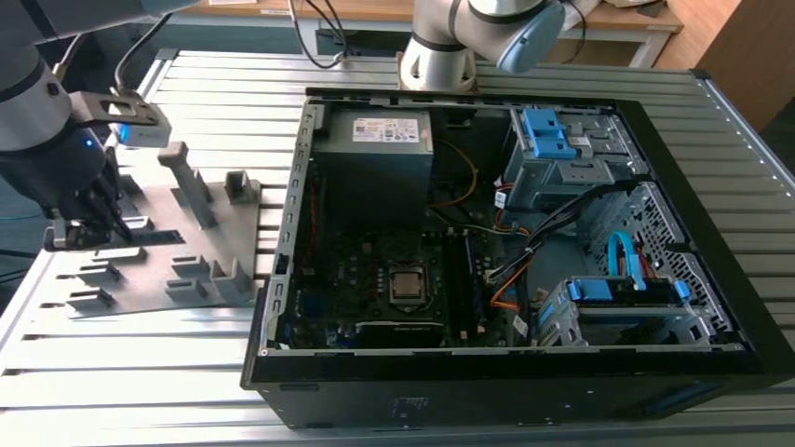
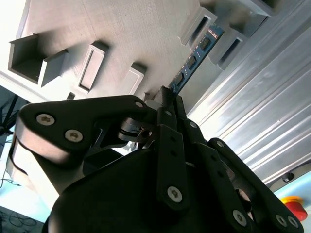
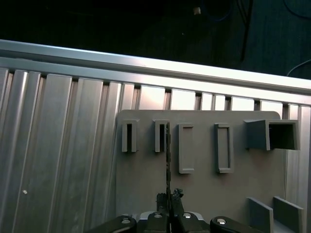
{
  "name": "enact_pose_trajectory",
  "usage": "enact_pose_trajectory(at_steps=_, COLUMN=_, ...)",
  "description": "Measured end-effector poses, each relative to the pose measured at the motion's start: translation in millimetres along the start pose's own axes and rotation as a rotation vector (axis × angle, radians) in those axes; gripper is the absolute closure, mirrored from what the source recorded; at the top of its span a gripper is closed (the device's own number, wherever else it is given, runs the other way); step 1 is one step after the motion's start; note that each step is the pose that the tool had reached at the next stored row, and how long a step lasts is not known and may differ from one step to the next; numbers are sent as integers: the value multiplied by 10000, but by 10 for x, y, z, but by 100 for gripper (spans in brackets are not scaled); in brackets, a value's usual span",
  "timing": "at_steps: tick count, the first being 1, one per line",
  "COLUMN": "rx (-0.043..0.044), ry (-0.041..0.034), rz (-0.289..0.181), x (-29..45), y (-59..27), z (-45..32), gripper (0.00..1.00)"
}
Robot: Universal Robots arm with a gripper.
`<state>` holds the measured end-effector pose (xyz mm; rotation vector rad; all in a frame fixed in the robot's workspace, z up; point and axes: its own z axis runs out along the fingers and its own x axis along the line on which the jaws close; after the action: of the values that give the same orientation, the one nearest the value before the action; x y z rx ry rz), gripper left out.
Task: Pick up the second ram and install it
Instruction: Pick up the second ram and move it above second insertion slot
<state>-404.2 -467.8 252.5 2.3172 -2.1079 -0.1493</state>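
hand (image 3: pixel 168 195) clamps the second ram (image 3: pixel 168 145), on edge above the holder plate (image 3: pixel 141 189).

On a ribbed metal table (image 1: pixel 125 372), a big black computer case (image 1: pixel 497 396), lying open. Inside, a grey power box (image 1: pixel 372 168), blue drive holders (image 1: pixel 543 130), a square silver chip (image 1: pixel 407 284) and loose wires (image 1: pixel 546 233). Just beside the case, on the exterior view's left, a flat grey plate (image 1: pixel 149 291) with little grey blocks (image 1: pixel 186 182) sticking up.

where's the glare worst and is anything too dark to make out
First wrist view: hard glare on the table rail, blackness beyond. Second wrist view: table slats washed out, gripper dark and near, second ram readable. Exterior view: even light, computer case interior dim.
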Motion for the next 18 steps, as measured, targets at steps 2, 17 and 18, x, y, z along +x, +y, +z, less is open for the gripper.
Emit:
enact_pose_trajectory(at_steps=2, rx=1, ry=0, rz=0, x=-2, y=2, z=-30, gripper=86)
enact_pose_trajectory(at_steps=17, rx=1, ry=0, rz=0, x=-16, y=16, z=-234, gripper=86)
enact_pose_trajectory(at_steps=18, rx=0, ry=0, rz=0, x=-17, y=17, z=-251, gripper=86)
